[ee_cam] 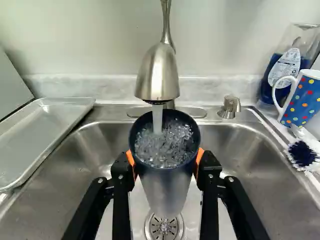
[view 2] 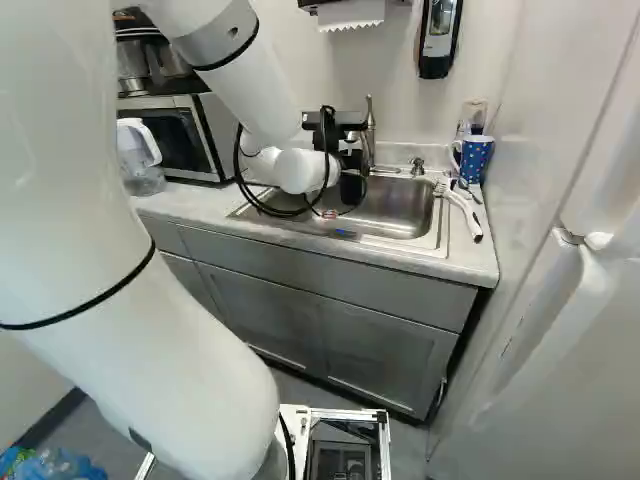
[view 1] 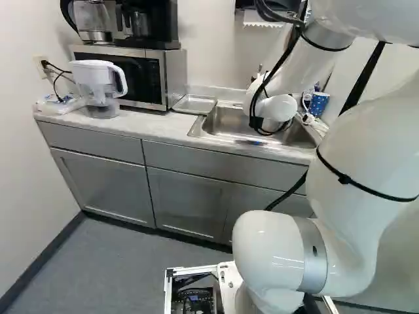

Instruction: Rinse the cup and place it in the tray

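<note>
While water (ee_cam: 157,119) runs, cup (ee_cam: 162,186) (gripped) seemingly clears sink-edge (ee_cam: 245,122).

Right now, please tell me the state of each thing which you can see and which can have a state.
Gripper: shut on the cup.
Cup: mouth up, water and bubbles inside.
Faucet: running into the cup.
Tray: empty, beside the sink.
Bottle: partly filled, blue liquid.
Mug: upright.
Microwave: closed.
Cabinet doors: closed.
</note>
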Controlling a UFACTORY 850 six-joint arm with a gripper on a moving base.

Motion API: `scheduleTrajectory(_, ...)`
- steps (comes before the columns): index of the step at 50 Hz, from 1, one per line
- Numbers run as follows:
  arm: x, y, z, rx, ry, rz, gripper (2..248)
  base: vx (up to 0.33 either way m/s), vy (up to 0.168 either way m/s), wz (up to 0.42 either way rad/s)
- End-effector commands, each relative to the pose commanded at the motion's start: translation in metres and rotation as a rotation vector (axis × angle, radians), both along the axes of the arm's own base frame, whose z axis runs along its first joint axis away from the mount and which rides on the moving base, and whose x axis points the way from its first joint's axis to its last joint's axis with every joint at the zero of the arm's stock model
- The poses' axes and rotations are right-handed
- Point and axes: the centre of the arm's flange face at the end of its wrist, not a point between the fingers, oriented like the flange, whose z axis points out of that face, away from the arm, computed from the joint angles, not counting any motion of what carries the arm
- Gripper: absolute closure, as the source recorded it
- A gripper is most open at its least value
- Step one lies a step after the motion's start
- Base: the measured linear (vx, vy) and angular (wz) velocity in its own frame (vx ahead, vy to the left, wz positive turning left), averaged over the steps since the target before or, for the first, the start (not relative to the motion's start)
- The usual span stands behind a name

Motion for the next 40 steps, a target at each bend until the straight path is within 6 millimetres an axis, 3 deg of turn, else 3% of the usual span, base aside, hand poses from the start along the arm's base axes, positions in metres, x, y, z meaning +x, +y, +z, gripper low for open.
scheduleTrajectory(40,0.012,0.056,0.000,0.000,0.000,0.125,125,0.000,0.000,0.000)
